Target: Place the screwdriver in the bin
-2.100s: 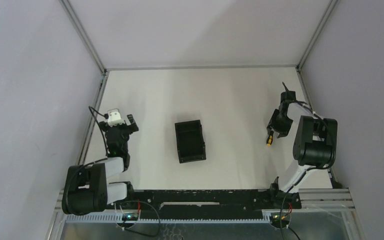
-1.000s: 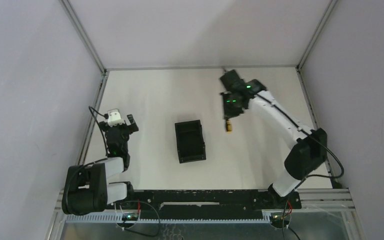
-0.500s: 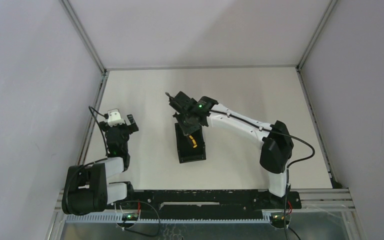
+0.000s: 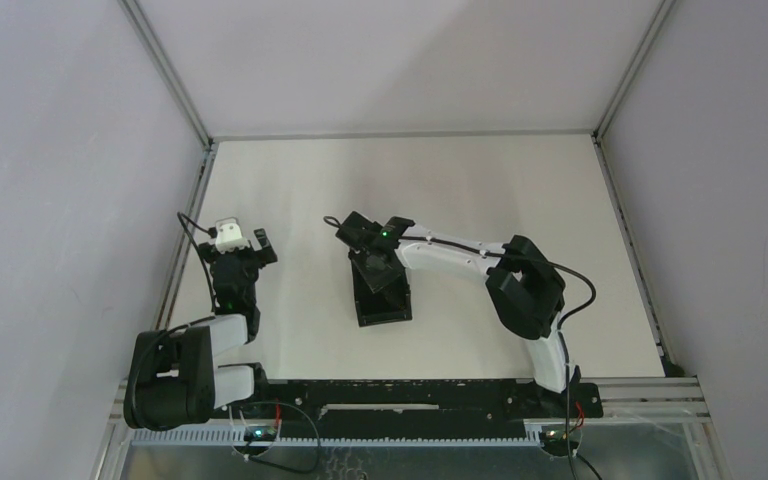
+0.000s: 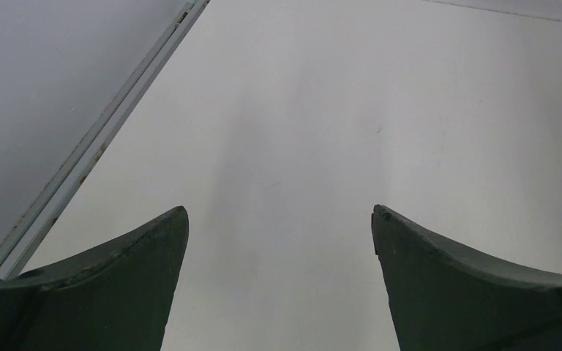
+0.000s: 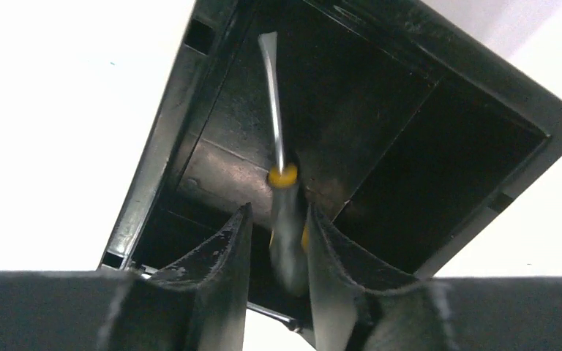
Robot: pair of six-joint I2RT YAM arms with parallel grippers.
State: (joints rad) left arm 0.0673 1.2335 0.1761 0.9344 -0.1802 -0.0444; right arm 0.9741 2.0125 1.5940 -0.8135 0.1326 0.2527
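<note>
The black bin (image 4: 363, 308) sits at mid-table. My right gripper (image 4: 379, 266) hangs low over its far half and hides the screwdriver in the top view. In the right wrist view the bin (image 6: 162, 150) fills the frame below my right gripper (image 6: 280, 208). The screwdriver (image 6: 274, 110) points into the bin, metal shaft forward, with an orange-yellow collar. Its blurred black handle lies between the jaws, against the right finger and with a dark gap to the left finger. The jaws are slightly apart. My left gripper (image 4: 243, 243) is open and empty near the left edge, also seen in the left wrist view (image 5: 279, 210).
A metal frame rail (image 4: 185, 240) runs along the table's left edge beside the left arm, and it shows in the left wrist view (image 5: 88, 146). White table surface (image 4: 500, 190) surrounds the bin on all sides.
My right arm has swung from the far right across the table, carrying the screwdriver to the bin, and lowered into it. The left arm has not moved.
</note>
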